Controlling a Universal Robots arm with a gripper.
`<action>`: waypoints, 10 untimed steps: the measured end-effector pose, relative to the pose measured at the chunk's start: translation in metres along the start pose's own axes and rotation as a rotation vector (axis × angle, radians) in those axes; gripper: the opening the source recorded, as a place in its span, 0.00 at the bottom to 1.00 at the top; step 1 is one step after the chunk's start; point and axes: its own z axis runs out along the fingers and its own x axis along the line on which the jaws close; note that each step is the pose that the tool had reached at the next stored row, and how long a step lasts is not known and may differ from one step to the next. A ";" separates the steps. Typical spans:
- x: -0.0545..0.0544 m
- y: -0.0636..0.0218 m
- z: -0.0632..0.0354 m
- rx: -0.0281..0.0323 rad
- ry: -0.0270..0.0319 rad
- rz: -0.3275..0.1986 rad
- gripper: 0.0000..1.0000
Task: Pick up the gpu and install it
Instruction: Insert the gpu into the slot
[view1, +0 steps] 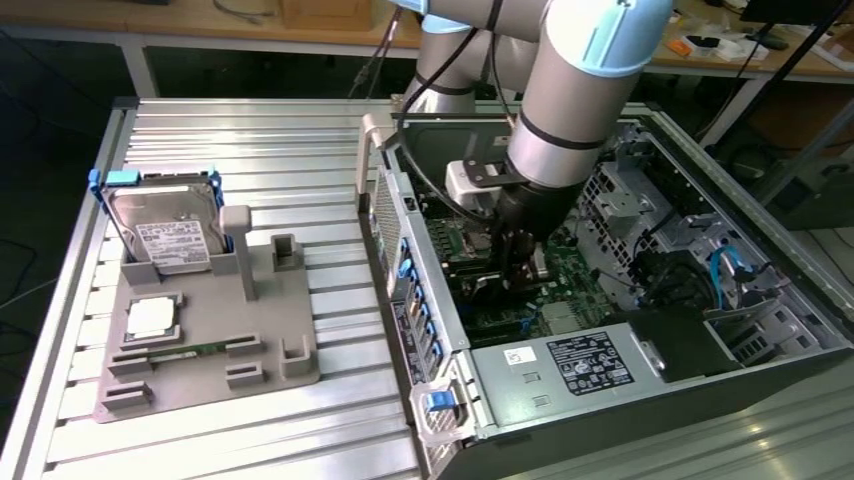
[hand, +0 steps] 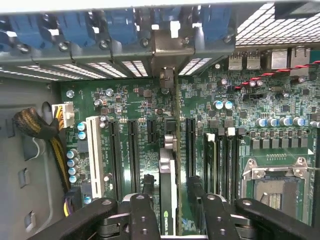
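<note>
**We Held Our Open Gripper Around the GPU**

We reached deep into the open computer case (view1: 747, 330) with our arm. Our gripper (hand: 172, 210) was part open around the gpu (hand: 169, 170), one finger to each flat side, so the thin card was not clamped.

In the wrist view we saw the card edge-on. It stood up straight on its thin edge, right above the green motherboard (hand: 225, 100). Its long side ran the same way as the long black slots (hand: 134, 150) next to it. One end pointed to the back wall of the case, where the blue clips (hand: 120, 25) sat in a row. We think that is how the card must point to slide in.

We could not tell if the card was pushed all the way down.

Outside the case, the hard drive (view1: 167, 235) stood in the gray holder (view1: 200, 350) on the table (view1: 267, 130).
</note>
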 end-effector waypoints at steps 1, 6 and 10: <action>0.000 -0.0001 -0.0019 0.0008 0.0001 0.000 0.40; 0.000 -0.0007 -0.0148 0.0073 0.0026 0.000 0.40; 0.000 -0.0011 -0.0216 0.0106 0.0048 0.000 0.40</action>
